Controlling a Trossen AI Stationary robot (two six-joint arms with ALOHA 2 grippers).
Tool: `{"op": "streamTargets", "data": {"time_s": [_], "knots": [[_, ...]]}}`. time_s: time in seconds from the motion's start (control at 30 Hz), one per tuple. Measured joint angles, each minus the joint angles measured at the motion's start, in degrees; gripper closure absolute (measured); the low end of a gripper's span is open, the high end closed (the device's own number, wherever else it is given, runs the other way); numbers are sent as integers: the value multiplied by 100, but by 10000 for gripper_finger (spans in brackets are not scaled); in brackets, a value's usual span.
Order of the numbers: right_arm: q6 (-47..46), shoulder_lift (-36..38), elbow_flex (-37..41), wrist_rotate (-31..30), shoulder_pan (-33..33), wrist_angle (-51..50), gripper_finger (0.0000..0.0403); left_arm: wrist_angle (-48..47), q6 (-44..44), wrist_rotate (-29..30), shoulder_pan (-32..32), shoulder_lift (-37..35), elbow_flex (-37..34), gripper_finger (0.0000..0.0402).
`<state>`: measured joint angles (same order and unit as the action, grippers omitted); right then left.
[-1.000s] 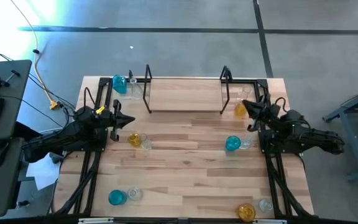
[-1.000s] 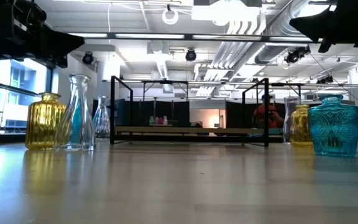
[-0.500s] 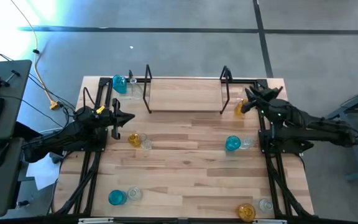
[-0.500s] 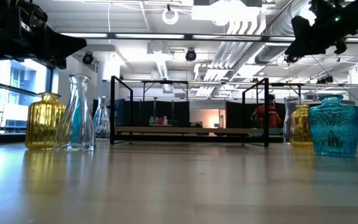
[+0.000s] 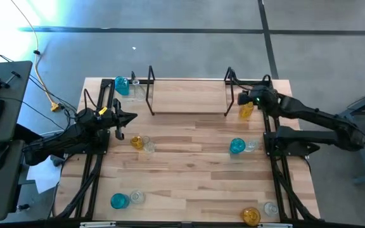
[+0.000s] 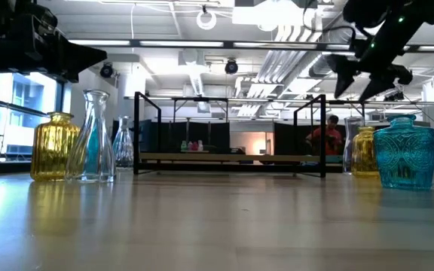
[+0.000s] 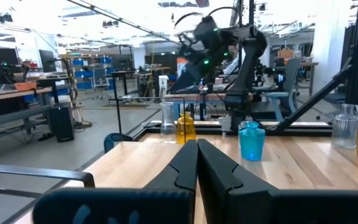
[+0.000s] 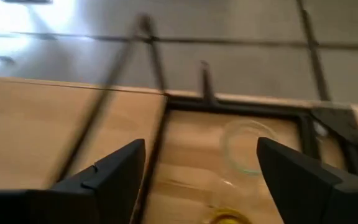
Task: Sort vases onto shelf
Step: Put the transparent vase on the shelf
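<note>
Your table (image 5: 189,183) carries the shelf (image 5: 189,96) at its far edge, bare of vases. You're reaching: the right gripper (image 5: 253,100), jaws spread and empty, hangs over the amber vase (image 5: 246,111) just beside the shelf's right end. Next, lower and close on its neck. The left gripper (image 5: 130,117) waits, jaws clenched.

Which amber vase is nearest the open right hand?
The amber vase just outside the shelf's right end: the right hand hovers beside it. The other two amber vases sit mid-left and at the near right edge.
</note>
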<state>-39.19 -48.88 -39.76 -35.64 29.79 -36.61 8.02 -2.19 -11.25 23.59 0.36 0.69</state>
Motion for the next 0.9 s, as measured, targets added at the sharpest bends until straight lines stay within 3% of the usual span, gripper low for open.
{"op": "streamTargets", "data": {"time_s": [0.2,0.37,0.9], "knots": [[-102,-459,-75,444,778,-180,107,-1,-173,-1,0,0,0,401],[-84,-770,-75,466,1099,-174,107,-1,-295,-1,0,0,0,401],[28,-1484,-69,790,1383,429,109,266,-363,-3,0,-1,2,401]]}}
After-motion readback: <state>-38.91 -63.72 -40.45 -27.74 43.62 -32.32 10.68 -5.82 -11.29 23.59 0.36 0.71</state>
